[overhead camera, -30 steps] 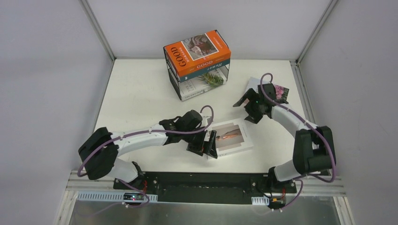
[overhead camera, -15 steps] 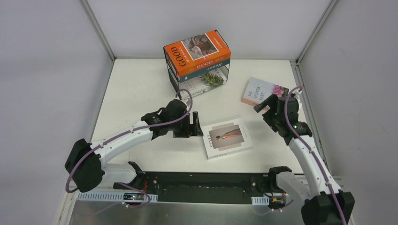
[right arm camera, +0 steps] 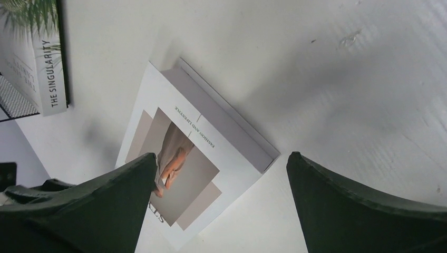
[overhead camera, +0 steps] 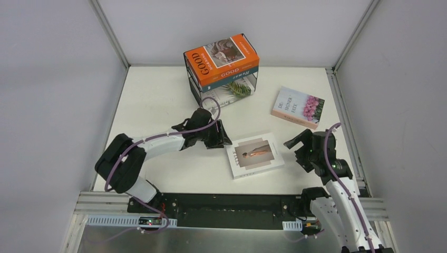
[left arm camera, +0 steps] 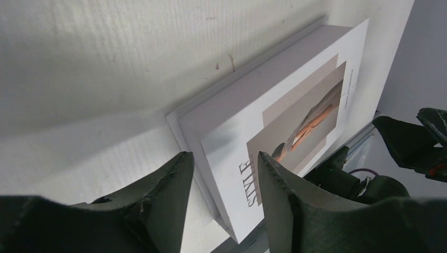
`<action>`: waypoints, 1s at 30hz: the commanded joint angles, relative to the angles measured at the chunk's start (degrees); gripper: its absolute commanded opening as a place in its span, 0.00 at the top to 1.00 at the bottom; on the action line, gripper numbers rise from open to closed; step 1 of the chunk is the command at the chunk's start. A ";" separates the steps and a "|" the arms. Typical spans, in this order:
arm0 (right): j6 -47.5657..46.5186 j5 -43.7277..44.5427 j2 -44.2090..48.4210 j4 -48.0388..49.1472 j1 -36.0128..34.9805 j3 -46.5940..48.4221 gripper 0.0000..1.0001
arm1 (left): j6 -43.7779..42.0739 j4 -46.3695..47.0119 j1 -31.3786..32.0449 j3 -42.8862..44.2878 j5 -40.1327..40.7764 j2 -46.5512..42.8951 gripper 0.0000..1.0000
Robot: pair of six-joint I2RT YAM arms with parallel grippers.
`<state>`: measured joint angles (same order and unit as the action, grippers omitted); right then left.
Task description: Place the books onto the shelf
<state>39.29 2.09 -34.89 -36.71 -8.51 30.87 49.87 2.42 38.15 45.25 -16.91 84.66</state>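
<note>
The white "STYLE" book (overhead camera: pixel 255 155) lies flat on the table, cover up. My left gripper (overhead camera: pixel 223 139) hovers low at its far-left corner, jaws partly apart and holding nothing; in the left wrist view the STYLE book (left arm camera: pixel 274 105) lies just beyond the left gripper (left arm camera: pixel 224 158). My right gripper (overhead camera: pixel 296 151) stands wide open and empty to the right of that book, which the right wrist view shows as the STYLE book (right arm camera: pixel 179 137) below the right gripper (right arm camera: pixel 221 155). The pink-flower book (overhead camera: pixel 299 106) lies flat at the right. On the shelf (overhead camera: pixel 193 90), the orange book (overhead camera: pixel 221 57) lies on top and the palm-leaf book (overhead camera: pixel 227 94) below.
White walls with metal corner posts (overhead camera: pixel 110 37) close in the table on three sides. The black base rail (overhead camera: pixel 226 205) runs along the near edge. The palm-leaf book's spine (right arm camera: pixel 50 68) and the shelf's wire mesh (right arm camera: pixel 16 103) show at the right wrist view's left edge.
The left gripper moved from the STYLE book's left edge to its far-left corner and narrowed its jaws. The right arm drew back from the pink-flower book toward the near right.
</note>
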 commanded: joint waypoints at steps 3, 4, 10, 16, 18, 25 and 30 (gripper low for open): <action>3.13 -6.46 -1.51 0.09 -0.12 -2.46 0.01 | 5.97 15.60 -0.18 -2.63 -8.34 7.07 0.57; 3.20 -6.26 -1.18 0.14 -0.10 -2.76 0.01 | 6.15 15.82 -0.18 -2.69 -8.32 7.50 0.59; 3.05 -6.02 -0.87 0.18 -0.12 -3.01 0.01 | 6.12 16.07 -0.18 -3.48 -7.39 7.10 0.71; 3.43 -7.32 -2.08 1.07 -0.17 -3.84 0.01 | 6.14 15.77 -0.18 -3.71 -7.02 8.03 1.00; 3.56 -7.53 -1.97 0.96 -0.15 -3.97 0.01 | 6.23 15.70 -0.18 -3.60 -7.24 8.08 1.00; 2.51 -8.58 -0.85 -2.05 -0.17 -2.45 0.01 | 8.43 8.40 -0.18 -1.47 -4.60 1.43 1.00; 4.56 -11.53 0.12 -4.34 -0.13 -0.93 0.01 | 14.10 4.49 -0.18 -0.79 -2.03 -3.20 1.00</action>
<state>42.00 -6.09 -36.05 -38.00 -8.51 27.33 59.27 10.50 38.02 42.52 -21.96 86.06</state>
